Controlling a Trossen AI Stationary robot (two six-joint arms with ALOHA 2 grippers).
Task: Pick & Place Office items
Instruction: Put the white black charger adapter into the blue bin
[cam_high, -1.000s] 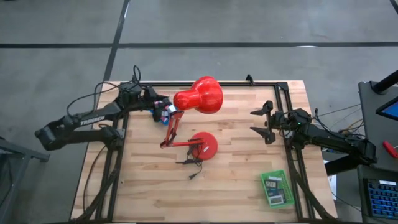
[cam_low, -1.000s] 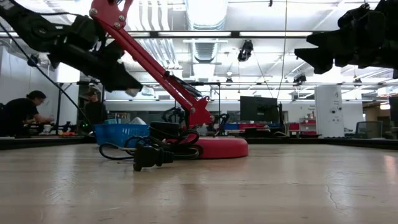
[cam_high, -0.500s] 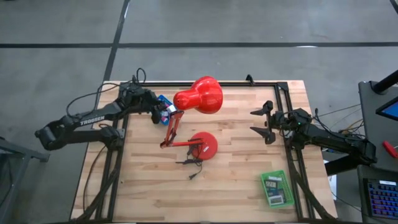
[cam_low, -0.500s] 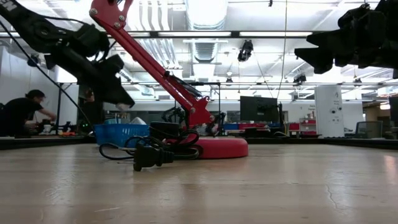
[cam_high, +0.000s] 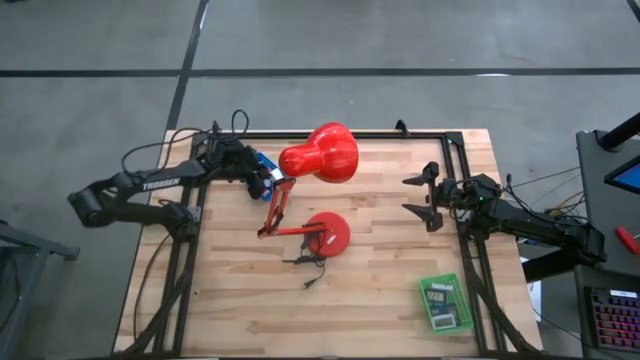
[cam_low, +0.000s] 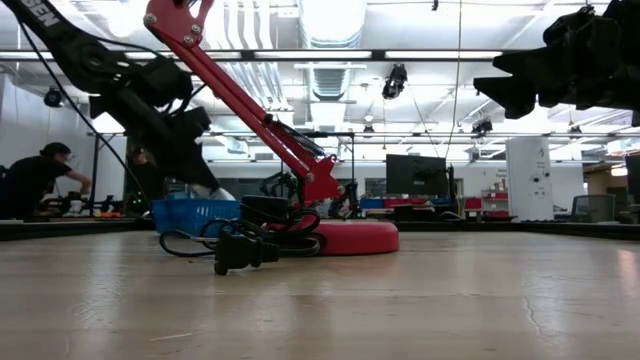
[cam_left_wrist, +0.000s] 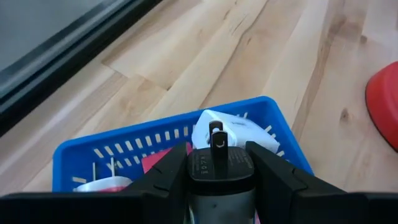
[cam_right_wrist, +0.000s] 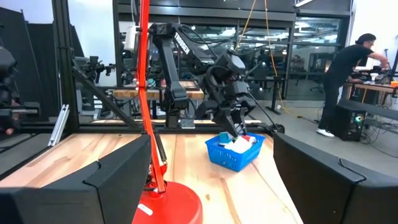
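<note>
Black and squat, the little plug adapter (cam_left_wrist: 221, 163) sits clamped between the two fingers of the left pincer (cam_left_wrist: 219, 167), its prongs sticking forward; directly beyond it lies the blue basket (cam_left_wrist: 149, 140), which already holds a white piece (cam_left_wrist: 233, 127) and something pink (cam_left_wrist: 157, 160); so the adapter hangs over the basket's inside, not touching what lies there as far as I can tell. From above, that pincer (cam_high: 262, 176) is at the back left part of the desk (cam_high: 380, 300), just beside the shade of the red lamp (cam_high: 320, 153); the basket (cam_high: 264, 160) peeks out under it.

To my eye the step is the drop; done well, it means keeping the adapter over the middle of the basket rather than its near wall, coming low enough that it will not bounce out, then spreading the fingers cleanly and lifting straight up; the lamp's arm is close, so any sideways swing looks risky.

Over on the far side, the right pincer (cam_high: 425, 197) waits above the desk's right edge with its fingers spread wide and nothing between them; a green tray (cam_high: 445, 304) with a few small items sits at the front right corner, well apart from everything else.
</note>
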